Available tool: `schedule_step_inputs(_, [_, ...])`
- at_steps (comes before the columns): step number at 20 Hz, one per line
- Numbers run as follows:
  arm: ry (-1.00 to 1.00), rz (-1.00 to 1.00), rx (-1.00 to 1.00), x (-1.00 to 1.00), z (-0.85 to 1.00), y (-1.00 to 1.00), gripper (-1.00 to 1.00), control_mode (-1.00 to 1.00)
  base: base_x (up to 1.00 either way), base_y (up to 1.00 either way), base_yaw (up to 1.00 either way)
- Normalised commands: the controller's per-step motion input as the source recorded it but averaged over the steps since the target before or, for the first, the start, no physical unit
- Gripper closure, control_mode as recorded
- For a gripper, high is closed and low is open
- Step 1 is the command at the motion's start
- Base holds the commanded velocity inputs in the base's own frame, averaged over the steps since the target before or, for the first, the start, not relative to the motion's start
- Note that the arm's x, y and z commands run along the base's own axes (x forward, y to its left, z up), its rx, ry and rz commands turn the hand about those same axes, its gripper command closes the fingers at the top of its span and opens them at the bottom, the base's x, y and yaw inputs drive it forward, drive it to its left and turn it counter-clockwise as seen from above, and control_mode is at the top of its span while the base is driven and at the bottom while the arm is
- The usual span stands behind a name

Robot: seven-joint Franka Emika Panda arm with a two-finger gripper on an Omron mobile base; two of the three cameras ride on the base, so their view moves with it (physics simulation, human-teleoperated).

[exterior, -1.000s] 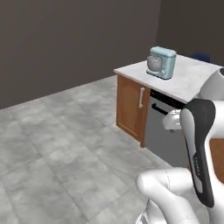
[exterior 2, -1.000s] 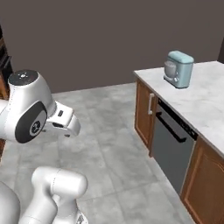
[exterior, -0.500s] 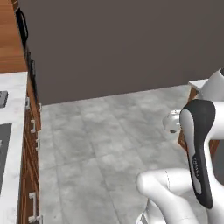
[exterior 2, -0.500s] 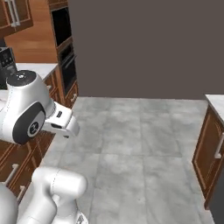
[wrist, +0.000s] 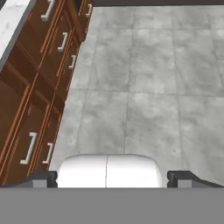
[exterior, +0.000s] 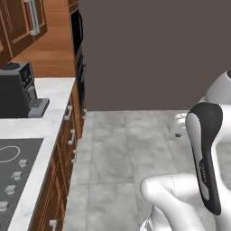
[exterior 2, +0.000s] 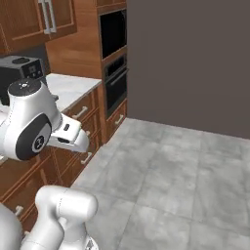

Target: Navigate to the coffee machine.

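Newly in view: boxy coffee machine (exterior: 17,91)

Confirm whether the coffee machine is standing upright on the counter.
Upright. The coffee machine stands square on the white counter, its round lid on top and its drip tray flat at the base.

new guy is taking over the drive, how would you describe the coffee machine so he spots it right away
Look along the run of brown wood cabinets with the white marble counter, which ends at the tall built-in wall oven. On that counter, between the black cooktop and the oven, stands the coffee machine. It is the one tall dark boxy appliance there, with a small button panel, a round lid on top and a grey drip tray at its base.
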Motion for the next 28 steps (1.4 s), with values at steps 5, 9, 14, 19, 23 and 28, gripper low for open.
schedule_step_inputs(5, [0.0, 0.0, 0.0, 0.0, 0.0, 0.0, -1.0, 1.0, 1.0, -0.43, 0.37])
schedule_step_inputs(9, [0.0, 0.0, 0.0, 0.0, 0.0, 0.0, -1.0, 1.0, 1.0, -0.59, 0.43])
schedule_step_inputs(14, [0.0, 0.0, 0.0, 0.0, 0.0, 0.0, -1.0, 1.0, 1.0, -0.59, 0.54])
schedule_step_inputs(19, [0.0, 0.0, 0.0, 0.0, 0.0, 0.0, -1.0, 1.0, 0.9, -0.6, 0.61])
schedule_step_inputs(23, [0.0, 0.0, 0.0, 0.0, 0.0, 0.0, -1.0, 1.0, 0.52, -0.36, 0.8])
schedule_step_inputs(28, [0.0, 0.0, 0.0, 0.0, 0.0, 0.0, -1.0, 1.0, 0.3, -0.22, 0.87])
